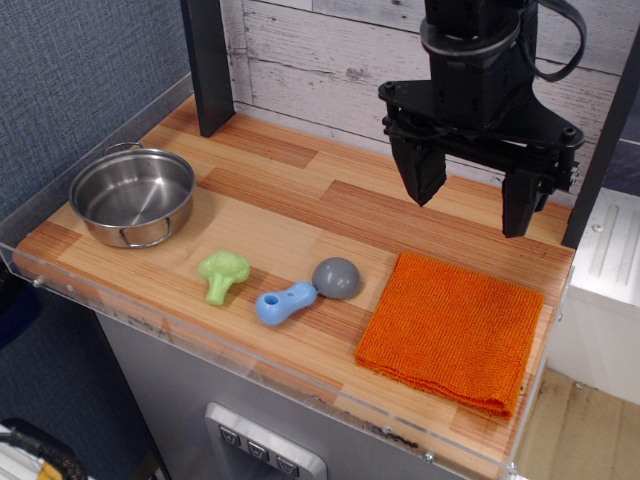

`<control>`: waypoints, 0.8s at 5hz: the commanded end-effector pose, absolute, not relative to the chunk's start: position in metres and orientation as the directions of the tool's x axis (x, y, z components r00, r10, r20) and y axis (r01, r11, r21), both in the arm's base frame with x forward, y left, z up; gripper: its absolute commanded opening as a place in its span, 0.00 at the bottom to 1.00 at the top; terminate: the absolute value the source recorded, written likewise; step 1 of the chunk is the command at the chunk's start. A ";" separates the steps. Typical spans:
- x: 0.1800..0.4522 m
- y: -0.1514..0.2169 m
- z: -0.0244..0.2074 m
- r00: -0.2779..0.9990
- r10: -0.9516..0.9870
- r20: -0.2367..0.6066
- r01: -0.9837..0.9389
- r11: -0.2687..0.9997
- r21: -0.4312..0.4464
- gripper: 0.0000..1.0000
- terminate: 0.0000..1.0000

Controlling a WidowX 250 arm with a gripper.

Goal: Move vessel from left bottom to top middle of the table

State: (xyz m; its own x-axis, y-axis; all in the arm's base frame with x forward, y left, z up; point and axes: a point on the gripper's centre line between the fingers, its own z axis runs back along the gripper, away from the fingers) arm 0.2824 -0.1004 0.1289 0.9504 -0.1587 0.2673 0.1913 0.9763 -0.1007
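The vessel is a shiny round steel pot with two thin wire handles. It stands upright and empty near the left end of the striped wooden table. My gripper is black and hangs open and empty above the right back part of the table, far to the right of the vessel. Its two fingers point down with a wide gap between them.
A green broccoli toy, a blue and grey scoop-like toy with a grey dome, and a folded orange cloth lie along the front. A black post stands at the back left. A clear acrylic rim edges the table.
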 end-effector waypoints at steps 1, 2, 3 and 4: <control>0.282 -0.100 0.129 0.950 -0.159 0.267 0.191 0.976 -0.101 1.00 0.00; 0.288 -0.064 0.141 0.943 0.074 0.325 -0.026 0.988 -0.151 1.00 0.00; 0.291 -0.042 0.142 0.929 0.172 0.326 -0.105 0.971 -0.213 1.00 0.00; 0.285 -0.004 0.136 0.896 0.304 0.324 -0.225 0.940 -0.257 1.00 0.00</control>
State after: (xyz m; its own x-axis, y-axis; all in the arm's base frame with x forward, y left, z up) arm 0.2868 0.0000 0.1257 0.9048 0.3199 0.2812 -0.2509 0.9338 -0.2552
